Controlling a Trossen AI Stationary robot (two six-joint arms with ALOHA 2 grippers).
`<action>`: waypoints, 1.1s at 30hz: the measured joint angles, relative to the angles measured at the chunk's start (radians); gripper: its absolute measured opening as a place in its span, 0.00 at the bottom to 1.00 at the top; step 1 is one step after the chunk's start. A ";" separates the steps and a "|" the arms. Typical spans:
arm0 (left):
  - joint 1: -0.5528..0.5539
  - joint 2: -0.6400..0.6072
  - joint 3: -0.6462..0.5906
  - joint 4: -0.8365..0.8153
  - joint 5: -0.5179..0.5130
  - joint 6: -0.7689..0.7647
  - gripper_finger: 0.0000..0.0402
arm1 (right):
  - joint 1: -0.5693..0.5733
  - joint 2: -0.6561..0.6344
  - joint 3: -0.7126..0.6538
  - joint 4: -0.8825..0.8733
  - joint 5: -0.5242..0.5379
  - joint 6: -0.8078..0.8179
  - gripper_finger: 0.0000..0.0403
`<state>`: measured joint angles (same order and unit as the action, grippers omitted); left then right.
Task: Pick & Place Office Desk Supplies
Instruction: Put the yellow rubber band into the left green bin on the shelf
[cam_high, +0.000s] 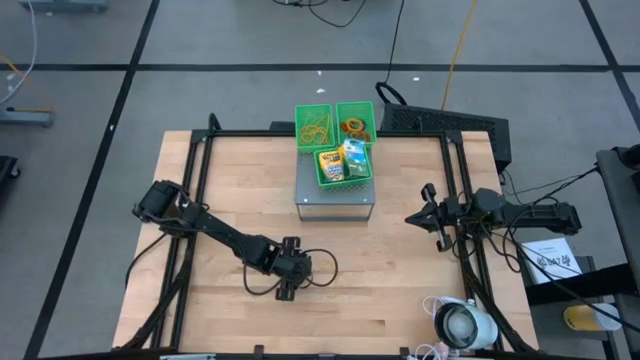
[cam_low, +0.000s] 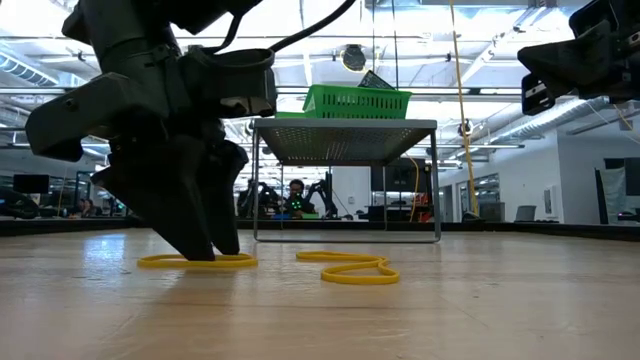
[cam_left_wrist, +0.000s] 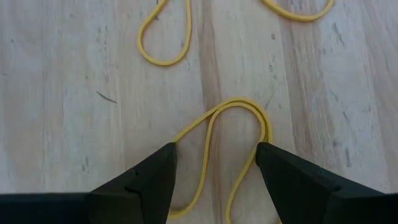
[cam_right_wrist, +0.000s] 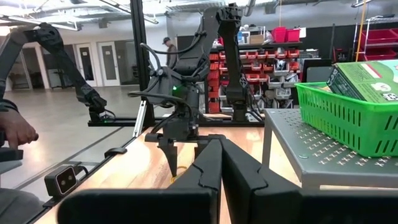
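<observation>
A yellow rubber band (cam_left_wrist: 233, 134) lies flat on the wooden table, its looped end between the fingertips of my left gripper (cam_left_wrist: 217, 155). That gripper (cam_low: 200, 245) is open and points steeply down, its tips at table level. One more yellow band lies just beyond it; the low view shows it (cam_low: 350, 268) beside the gripper. My right gripper (cam_right_wrist: 221, 168) is shut and held level at the table's right side (cam_high: 428, 215), touching nothing. My left gripper comes from above with one finger (cam_left_wrist: 163, 167) on each side of the band's loop (cam_left_wrist: 261, 134), which lies flat on the table. The strands run right beside both fingertips. I cannot tell whether they touch.
A grey perforated stand (cam_high: 335, 203) at the far middle of the table carries green mesh bins (cam_high: 343, 165) with supplies in them. A white round device with cables (cam_high: 462, 325) sits at the near right corner. Bare wood lies around the left gripper.
</observation>
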<state>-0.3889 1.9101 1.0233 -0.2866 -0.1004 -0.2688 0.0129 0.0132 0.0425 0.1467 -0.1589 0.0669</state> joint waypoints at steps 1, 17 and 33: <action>0.000 -0.001 -0.001 0.000 0.003 0.003 0.57 | 0.000 0.000 0.000 0.000 0.000 0.000 0.00; 0.025 -0.001 -0.003 0.015 0.025 -0.010 0.02 | 0.000 0.000 0.000 0.000 0.000 0.000 0.00; 0.042 -0.084 -0.012 0.018 -0.054 0.013 0.01 | 0.000 0.000 0.000 0.000 0.000 0.000 0.00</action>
<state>-0.3467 1.8262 1.0108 -0.2684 -0.1541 -0.2563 0.0128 0.0135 0.0425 0.1463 -0.1589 0.0669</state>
